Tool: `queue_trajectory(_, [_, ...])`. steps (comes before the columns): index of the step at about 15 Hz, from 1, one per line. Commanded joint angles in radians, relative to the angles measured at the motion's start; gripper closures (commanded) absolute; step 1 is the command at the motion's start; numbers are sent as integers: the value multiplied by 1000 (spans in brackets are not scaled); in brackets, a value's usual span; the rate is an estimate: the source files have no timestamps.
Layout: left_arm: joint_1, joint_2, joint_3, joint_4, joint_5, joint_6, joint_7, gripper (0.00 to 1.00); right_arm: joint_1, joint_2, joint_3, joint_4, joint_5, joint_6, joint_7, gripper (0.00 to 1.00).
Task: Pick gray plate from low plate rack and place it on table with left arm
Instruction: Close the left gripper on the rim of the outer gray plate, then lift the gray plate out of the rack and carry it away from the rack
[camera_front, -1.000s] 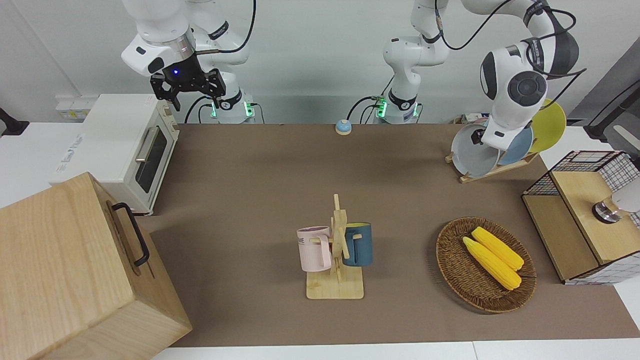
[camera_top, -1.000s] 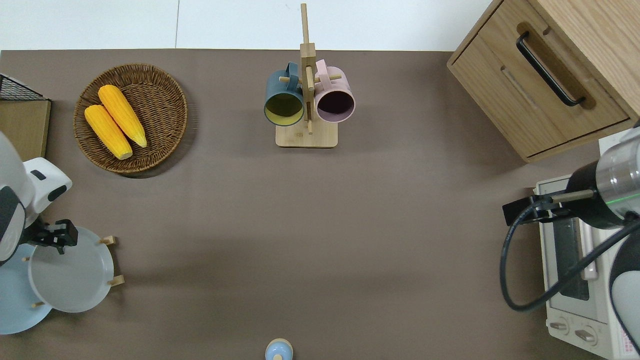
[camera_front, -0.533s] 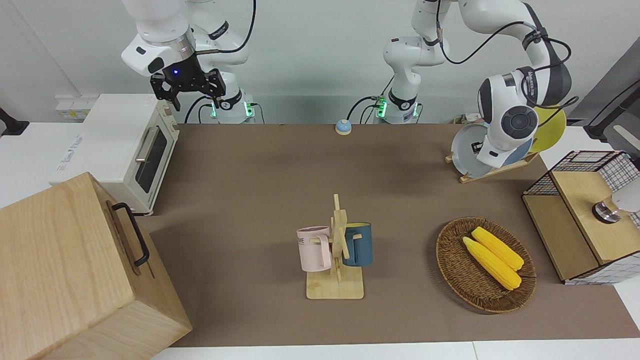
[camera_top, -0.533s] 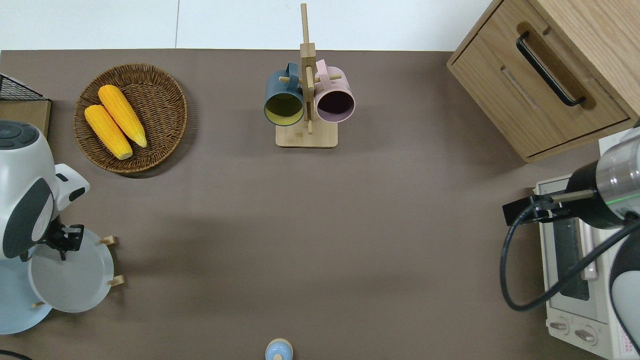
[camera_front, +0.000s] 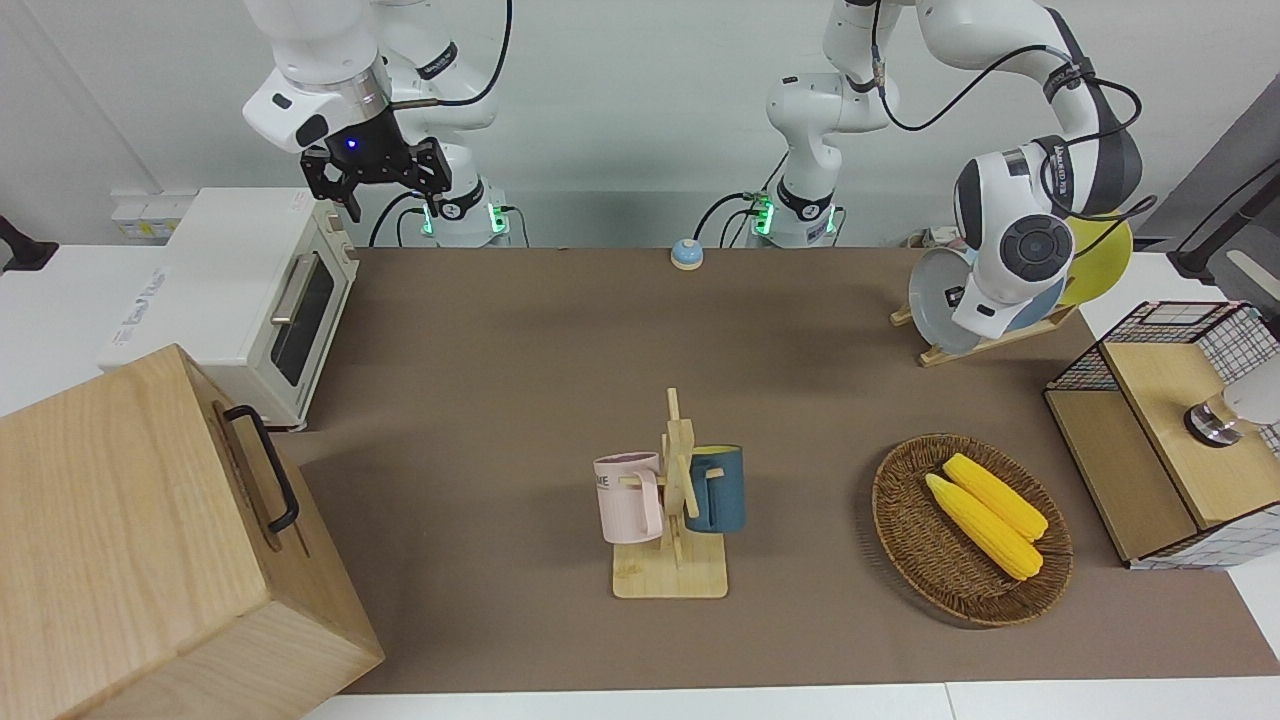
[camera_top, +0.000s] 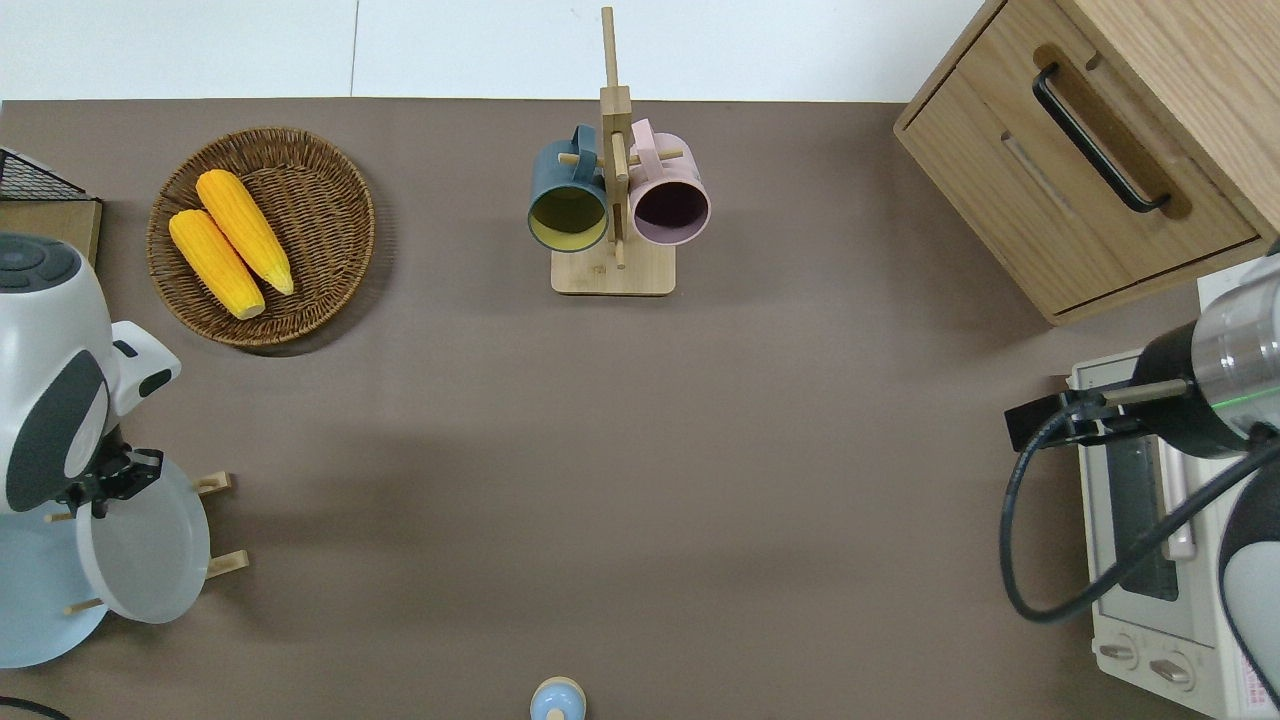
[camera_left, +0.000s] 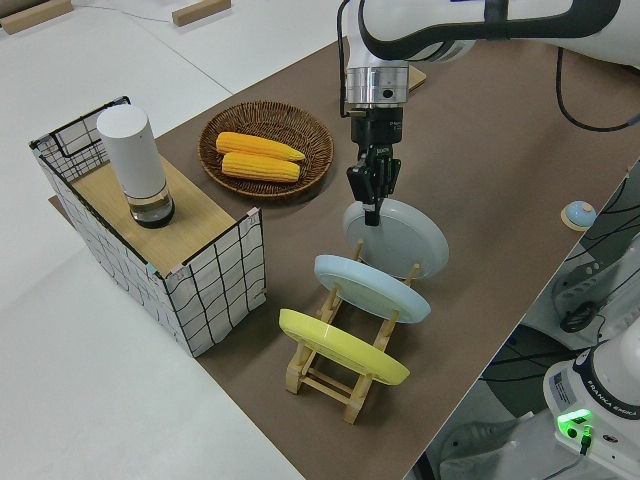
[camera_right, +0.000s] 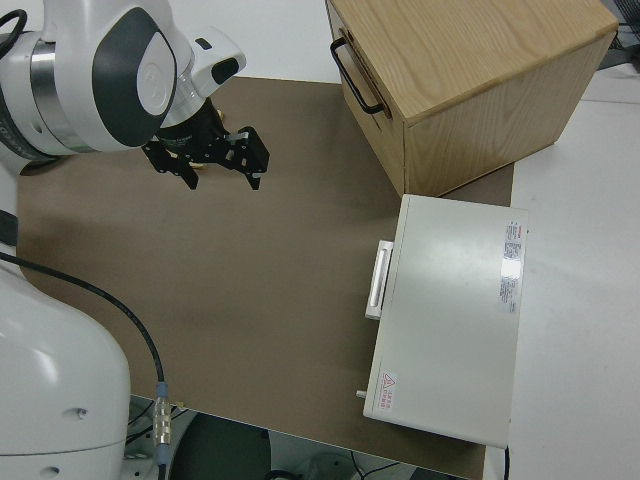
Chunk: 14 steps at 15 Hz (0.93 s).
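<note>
The gray plate (camera_left: 402, 236) leans in the slot of the low plate rack (camera_left: 322, 378) that lies farthest from the left arm's end of the table (camera_top: 640, 450). My left gripper (camera_left: 373, 205) comes down onto the plate's top rim and is shut on it. From overhead, the left gripper (camera_top: 108, 487) sits at the gray plate's (camera_top: 145, 556) edge, and two rack pegs (camera_top: 226, 564) poke out beside it. From the front, the wrist hides part of the gray plate (camera_front: 932, 300). The right gripper (camera_front: 390, 205) is parked and open.
A light blue plate (camera_left: 372, 289) and a yellow plate (camera_left: 342, 346) fill the rack's other slots. A wicker basket (camera_top: 320, 215) with corn, a mug stand (camera_top: 612, 270), a wire crate (camera_left: 215, 285), a wooden cabinet (camera_top: 1090, 150), a toaster oven (camera_front: 250, 290) and a small bell (camera_front: 686, 254) stand around the mat.
The left arm came down to the rack and the gripper closed on the gray plate's rim. The plate now stands more upright than before. The right arm has not moved.
</note>
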<state>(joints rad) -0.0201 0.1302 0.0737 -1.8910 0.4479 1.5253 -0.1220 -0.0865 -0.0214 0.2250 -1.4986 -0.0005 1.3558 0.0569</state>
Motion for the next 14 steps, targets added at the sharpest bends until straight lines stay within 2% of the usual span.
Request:
queue_trajectory(1, [-11, -6, 5, 52, 15, -62, 10, 948, -15, -5, 7, 6, 4, -15, -3, 11])
queue_trajectory(6, [-20, -12, -26, 141, -21, -160, 33, 959, -13, -5, 7, 6, 4, -15, -3, 13])
queue_trajectory(9, [-21, -15, -23, 205, -180, -197, 21, 971, -15, -5, 7, 6, 4, -15, -3, 13])
queue_trajectory(14, [-38, -24, -28, 204, -441, -183, -20, 971, -15, -5, 7, 6, 4, -15, -3, 11])
